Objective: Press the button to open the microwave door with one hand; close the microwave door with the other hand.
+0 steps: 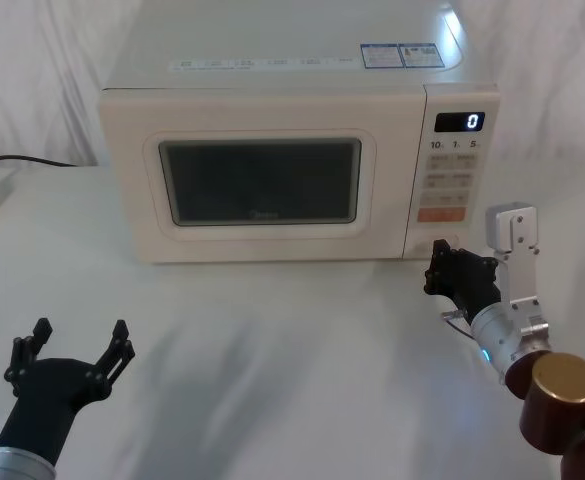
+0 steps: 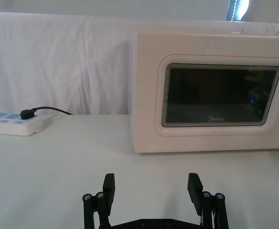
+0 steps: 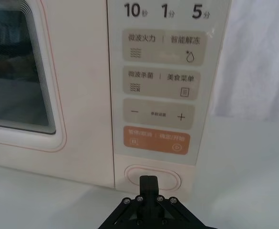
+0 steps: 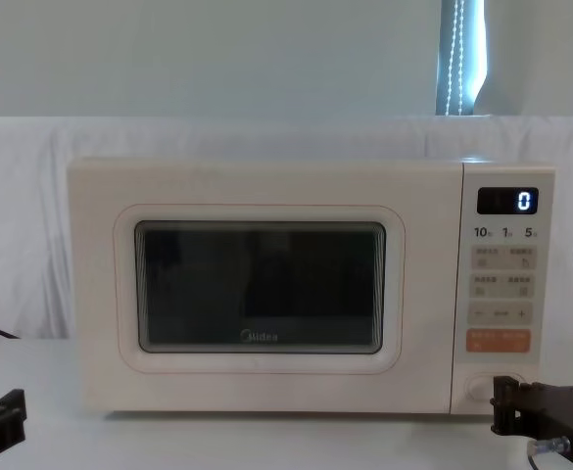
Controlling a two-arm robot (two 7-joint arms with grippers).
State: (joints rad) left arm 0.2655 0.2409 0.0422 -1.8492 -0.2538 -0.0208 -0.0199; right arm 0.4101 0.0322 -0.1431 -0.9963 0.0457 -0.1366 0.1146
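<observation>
The cream microwave has its door (image 1: 262,182) closed, its dark window (image 2: 220,95) facing me. The wide pill-shaped button (image 3: 170,175) sits at the bottom of the control panel, under the orange key (image 3: 155,140). My right gripper (image 3: 149,181) is shut, and its joined tips are just short of the button's lower middle. In the head view the right gripper (image 1: 438,258) is at the panel's bottom edge, and the chest view shows it (image 4: 506,401) just right of the button (image 4: 477,387). My left gripper (image 1: 77,345) hangs open near the table's front left, well short of the door, its fingers (image 2: 109,185) spread wide.
A white power strip (image 2: 10,123) with a black plug and cable lies on the white-covered table (image 1: 272,340), left of the microwave. The panel display (image 4: 507,201) reads 0. White cloth hangs behind the microwave.
</observation>
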